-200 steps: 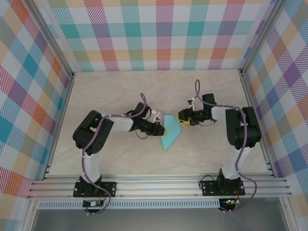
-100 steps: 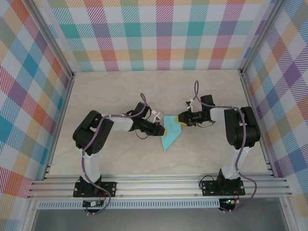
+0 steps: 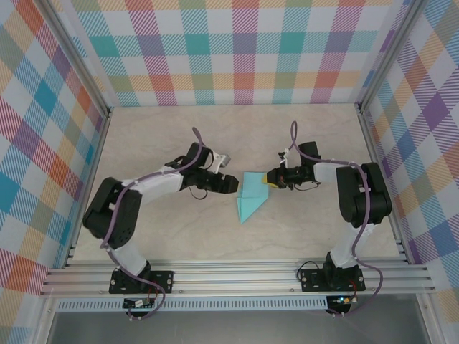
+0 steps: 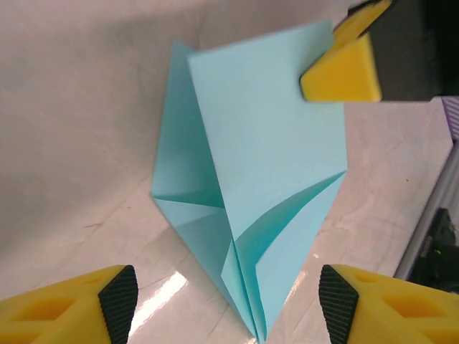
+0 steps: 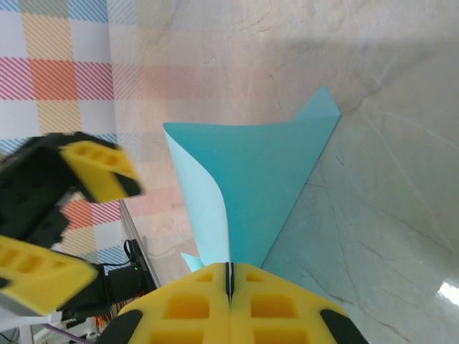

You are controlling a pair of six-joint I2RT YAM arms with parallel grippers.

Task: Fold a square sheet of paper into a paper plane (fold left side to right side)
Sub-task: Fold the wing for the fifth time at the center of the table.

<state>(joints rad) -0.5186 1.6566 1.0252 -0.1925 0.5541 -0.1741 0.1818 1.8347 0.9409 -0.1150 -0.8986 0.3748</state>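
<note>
**Paper plane (image 3: 249,195) pinched by right gripper (image 3: 267,178)**

The half-folded blue paper lies in the middle of the table (image 3: 179,236). The right gripper is squeezed tight on its far corner, and one flap curls up. The left gripper (image 3: 233,184) is wide open just beside the paper, holding nothing. The yellow pads (image 5: 272,308) hide the pinched corner.

Blurry, edge-cropped left claw (image 5: 106,228)

The left gripper (image 3: 234,184) has come off the folded sheet of paper (image 3: 249,199) and drawn back toward the left edge of the table (image 3: 172,236). Its 2 jaws now stand apart, clear of the sheet. The right gripper (image 3: 266,179) has closed, pinching the sheet's right corner. The sheet's near tip has slid slightly left.
</note>
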